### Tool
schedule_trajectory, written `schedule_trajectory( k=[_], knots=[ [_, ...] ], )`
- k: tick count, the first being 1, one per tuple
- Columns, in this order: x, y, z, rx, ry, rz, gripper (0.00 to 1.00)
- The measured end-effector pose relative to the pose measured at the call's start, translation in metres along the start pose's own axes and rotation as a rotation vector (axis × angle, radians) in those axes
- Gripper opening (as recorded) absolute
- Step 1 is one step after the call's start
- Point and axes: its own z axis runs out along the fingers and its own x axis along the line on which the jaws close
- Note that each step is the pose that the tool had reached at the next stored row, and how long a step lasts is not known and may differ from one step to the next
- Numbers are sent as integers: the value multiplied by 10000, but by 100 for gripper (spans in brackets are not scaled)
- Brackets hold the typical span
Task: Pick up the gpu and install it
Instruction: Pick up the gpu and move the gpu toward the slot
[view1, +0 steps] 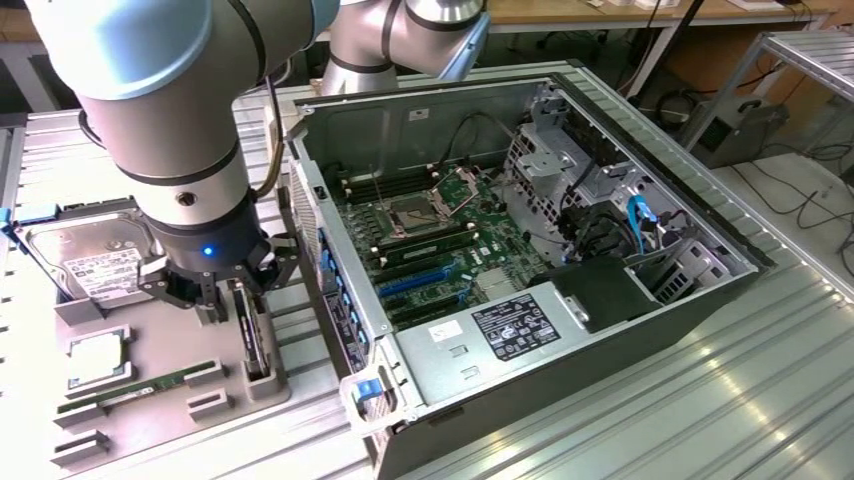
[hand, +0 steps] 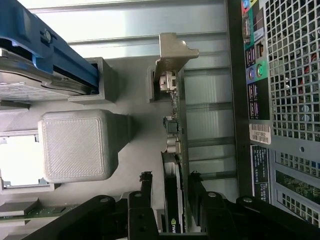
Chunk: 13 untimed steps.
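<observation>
Ribbed metal desk, benches and loose cables behind it. Your gripper is down over the grey tray, spread open astride the gpu, which stands on edge in its tray slot. One finger shows a gap to the card, the other sits just beside it. You've got tight margins: tray post on one side, PC case rear wall close on the other. Case is open, motherboard exposed. Arm clips the hard drive; in the wrist view the gripper covers one end of the card
</observation>
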Motion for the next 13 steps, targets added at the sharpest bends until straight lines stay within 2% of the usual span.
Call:
schedule_trajectory(
  k=[1,2,5,6,10,13],
  knots=[
    [0,0,0,1,0,0,41],
    [0,0,0,0,0,0,33],
    [0,0,0,2,1,-1,32],
    [0,0,0,2,1,-1,26],
    [0,0,0,0,2,-28,26],
    [1,0,-1,-7,24,-294,26]
  ],
)
